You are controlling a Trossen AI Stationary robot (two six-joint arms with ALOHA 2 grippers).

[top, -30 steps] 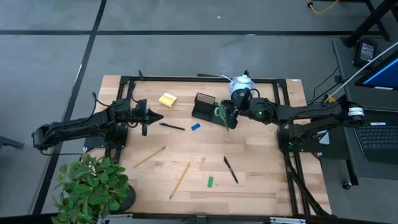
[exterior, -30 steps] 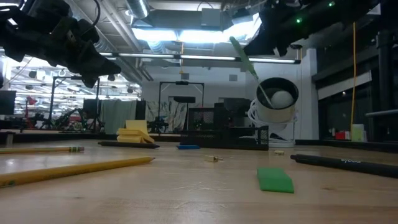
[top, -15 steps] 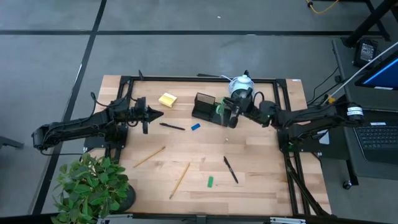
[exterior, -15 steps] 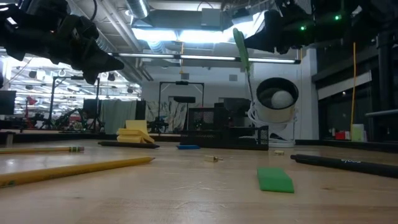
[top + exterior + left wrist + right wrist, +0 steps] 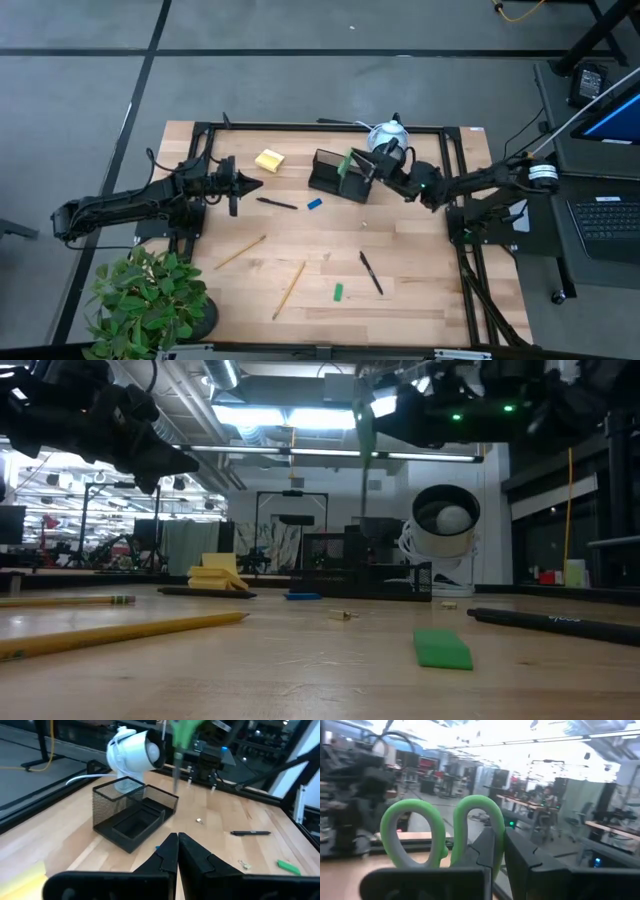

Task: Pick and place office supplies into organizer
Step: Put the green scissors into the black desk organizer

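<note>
The right gripper [image 5: 368, 167] is clamped on the green-handled scissors [image 5: 349, 165], its fingers nearly together on one handle loop, and carries them in the air just above the black mesh organizer [image 5: 330, 172]. From table level the scissors [image 5: 364, 430] hang almost straight down, blades lowest, their tips close to the level of the organizer's rim; that upright hold looks meant to let the blades slip tip-first into the taller back section. The left wrist view agrees: the blades point down over the organizer's [image 5: 131, 812] far edge, beside the white round device [image 5: 131, 752].

The left gripper [image 5: 244, 184], fingers pressed together and holding nothing, waits off to the organizer's left, out of the way. Still on the table around the organizer lie the yellow sticky-note pad [image 5: 269, 160], pens, pencils and small coloured pieces.
</note>
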